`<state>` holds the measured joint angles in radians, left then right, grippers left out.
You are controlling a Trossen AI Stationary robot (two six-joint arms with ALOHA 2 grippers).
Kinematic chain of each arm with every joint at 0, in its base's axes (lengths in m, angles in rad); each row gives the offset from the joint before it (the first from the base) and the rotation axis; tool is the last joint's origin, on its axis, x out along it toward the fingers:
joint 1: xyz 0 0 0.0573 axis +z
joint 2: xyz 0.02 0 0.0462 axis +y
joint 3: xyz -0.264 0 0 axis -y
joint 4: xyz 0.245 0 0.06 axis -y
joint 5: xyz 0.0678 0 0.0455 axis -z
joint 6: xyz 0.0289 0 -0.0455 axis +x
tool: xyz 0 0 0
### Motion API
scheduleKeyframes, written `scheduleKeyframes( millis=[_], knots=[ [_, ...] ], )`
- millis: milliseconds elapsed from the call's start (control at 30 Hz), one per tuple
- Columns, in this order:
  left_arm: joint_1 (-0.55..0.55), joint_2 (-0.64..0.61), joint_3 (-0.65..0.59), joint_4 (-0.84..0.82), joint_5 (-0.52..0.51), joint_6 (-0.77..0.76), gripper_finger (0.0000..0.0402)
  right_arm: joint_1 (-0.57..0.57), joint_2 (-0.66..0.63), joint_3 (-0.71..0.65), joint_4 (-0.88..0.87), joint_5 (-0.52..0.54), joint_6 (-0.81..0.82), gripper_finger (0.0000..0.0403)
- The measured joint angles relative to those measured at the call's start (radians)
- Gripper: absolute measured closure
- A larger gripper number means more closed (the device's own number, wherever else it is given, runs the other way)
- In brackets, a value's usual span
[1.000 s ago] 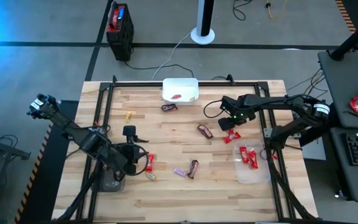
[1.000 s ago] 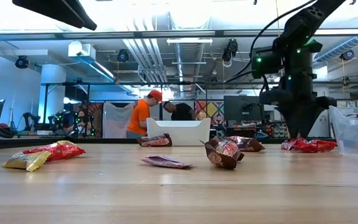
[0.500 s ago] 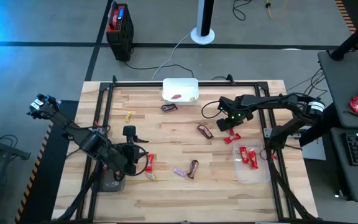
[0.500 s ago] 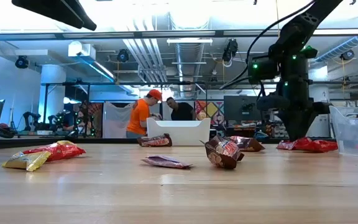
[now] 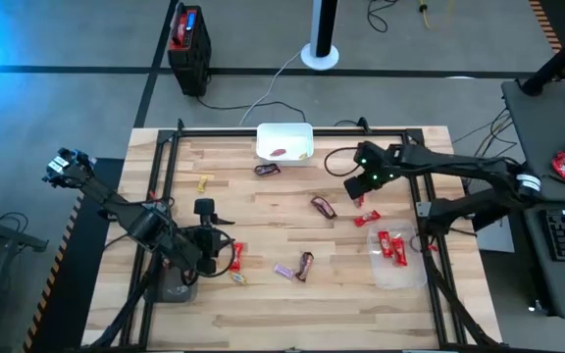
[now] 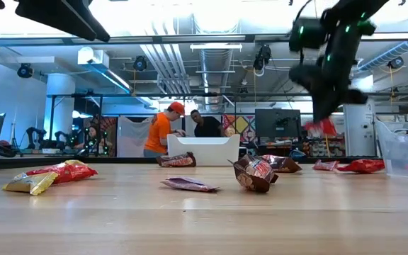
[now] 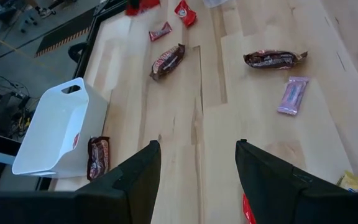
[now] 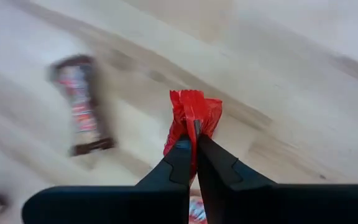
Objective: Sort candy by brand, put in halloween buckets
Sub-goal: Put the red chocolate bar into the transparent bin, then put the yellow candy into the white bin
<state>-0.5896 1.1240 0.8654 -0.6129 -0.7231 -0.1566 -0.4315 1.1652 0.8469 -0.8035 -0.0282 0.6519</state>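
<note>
the right gripper (image 8: 194,149) is raised above the tabletop (image 5: 263,304), jaws pinched onto a red candy (image 8: 193,118). the wrapper hangs crumpled from the jaw tips, so judge it light, soft and crinkly, with no stiffness of its own. the hold is on one end of the wrapper; a thin foil edge like that could slip, so a grip nearer the filled middle would likely be surer.

the left gripper (image 7: 197,180) waits high over the near left of the tabletop, jaws standing apart and holding nothing.

other candy lies scattered: a brown bar (image 5: 323,207) mid-table, a purple piece (image 5: 282,272) nearer the front. the white bin (image 5: 284,133) sits at the far edge; the clear bin (image 5: 396,277), at right, already holds red pieces.
</note>
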Motion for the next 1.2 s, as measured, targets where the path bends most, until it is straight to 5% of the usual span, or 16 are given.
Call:
scheduleKeyframes(
  millis=[300, 567, 967, 1200],
  knots=[
    [0.002, 0.000, -0.003, 0.022, 0.024, -0.028, 0.0211, 0.343, -0.086, 0.087, -0.086, -0.214, 0.190, 0.0393],
    [0.002, 0.009, -0.003, 0.046, 0.060, -0.043, 0.0211, 0.660, 0.015, 0.162, -0.513, -0.119, 0.588, 0.0393],
    [0.002, 0.021, -0.003, 0.050, 0.136, -0.114, 0.0211, 0.751, 0.129, 0.148, -0.554, -0.067, 0.677, 0.0302],
    [0.002, 0.021, -0.003, 0.045, 0.259, -0.285, 0.0211, 0.751, 0.132, 0.148, -0.471, 0.110, 0.642, 0.0257]
  ],
)
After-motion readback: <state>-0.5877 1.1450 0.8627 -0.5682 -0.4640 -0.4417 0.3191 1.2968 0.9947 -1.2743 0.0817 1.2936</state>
